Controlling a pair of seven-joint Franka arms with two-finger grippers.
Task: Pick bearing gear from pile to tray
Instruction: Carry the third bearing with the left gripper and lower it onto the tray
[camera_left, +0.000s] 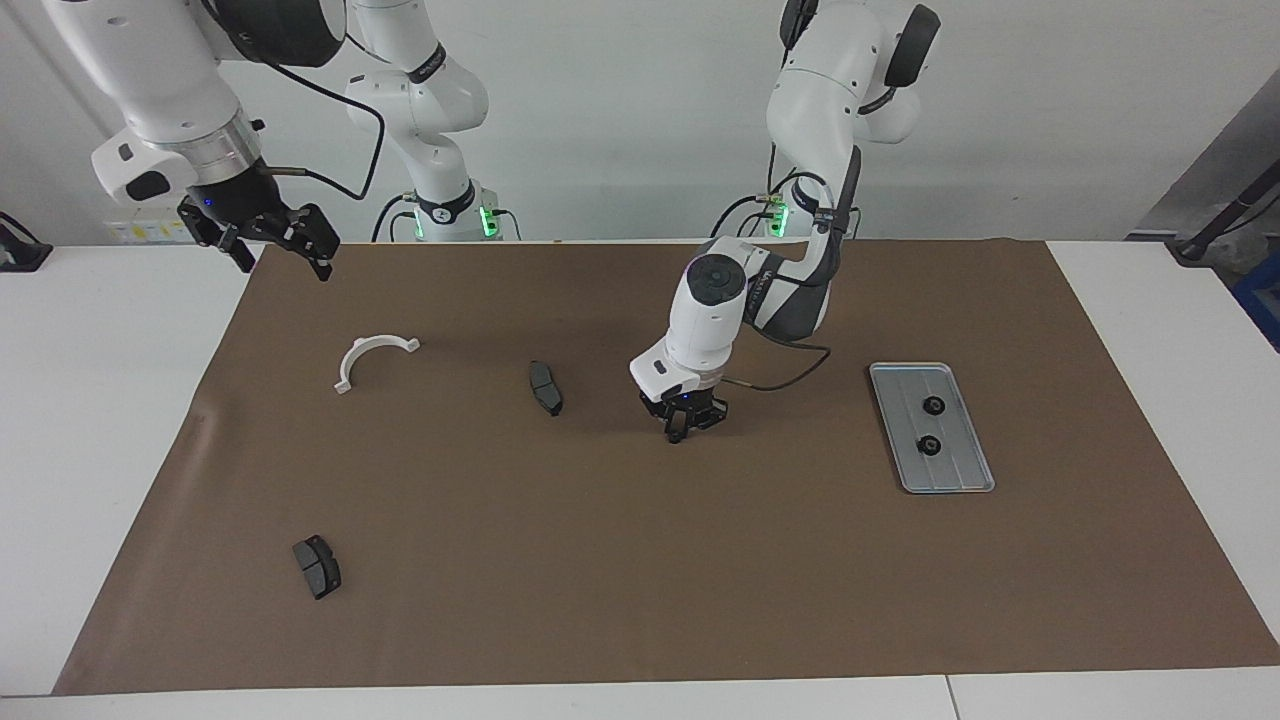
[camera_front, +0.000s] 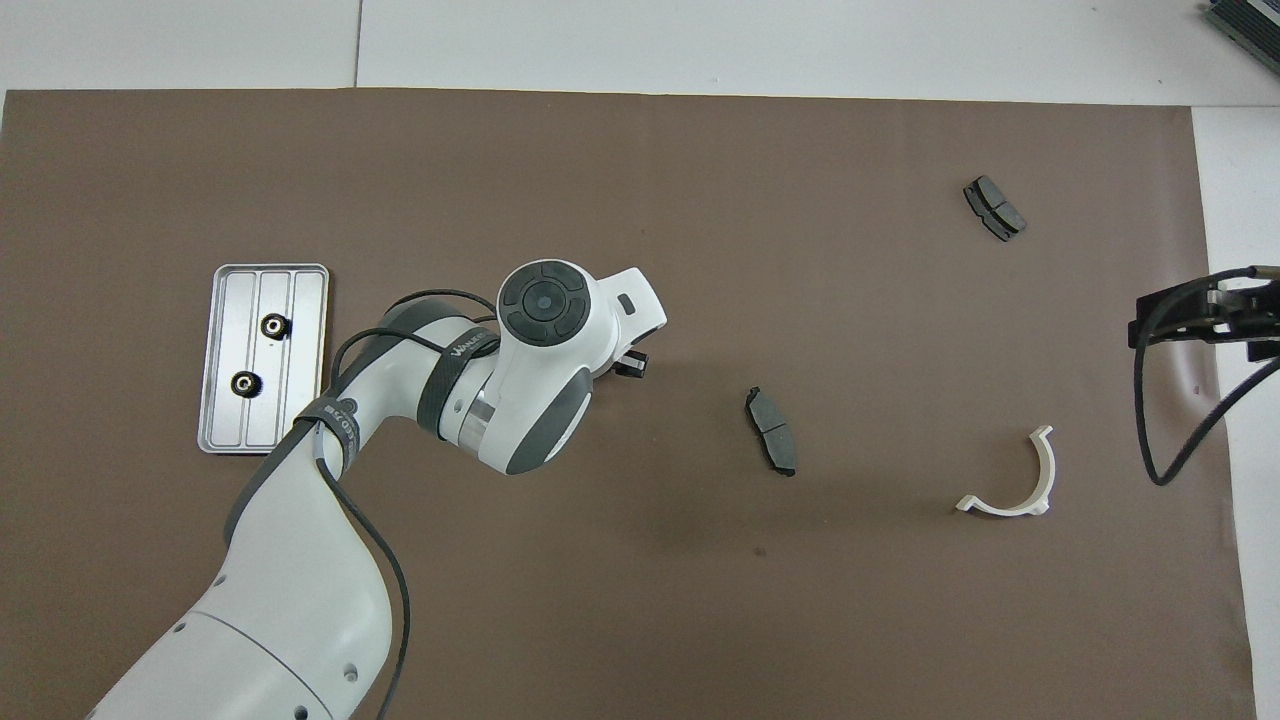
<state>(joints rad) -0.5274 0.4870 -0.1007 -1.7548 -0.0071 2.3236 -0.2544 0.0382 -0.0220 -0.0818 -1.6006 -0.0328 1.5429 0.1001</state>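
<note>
My left fingers closing on a gear at the pile, low over the mat.

My left fingers (camera_left: 680, 432) are pinched nearly shut down at the brown mat (camera_left: 640, 560); I think a small black gear sits between them, though my wrist hides it. I should confirm the pinch, lift straight up, then carry it to the tray (camera_left: 958, 480) at my left arm's end, where two gears (camera_left: 933, 405) already lie. My right fingers (camera_left: 270, 245) wait spread wide, holding nothing, over the mat's edge at the right arm's end.

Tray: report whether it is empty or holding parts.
Holding parts: two small black gears lie inside the tray, apart from each other.
</note>
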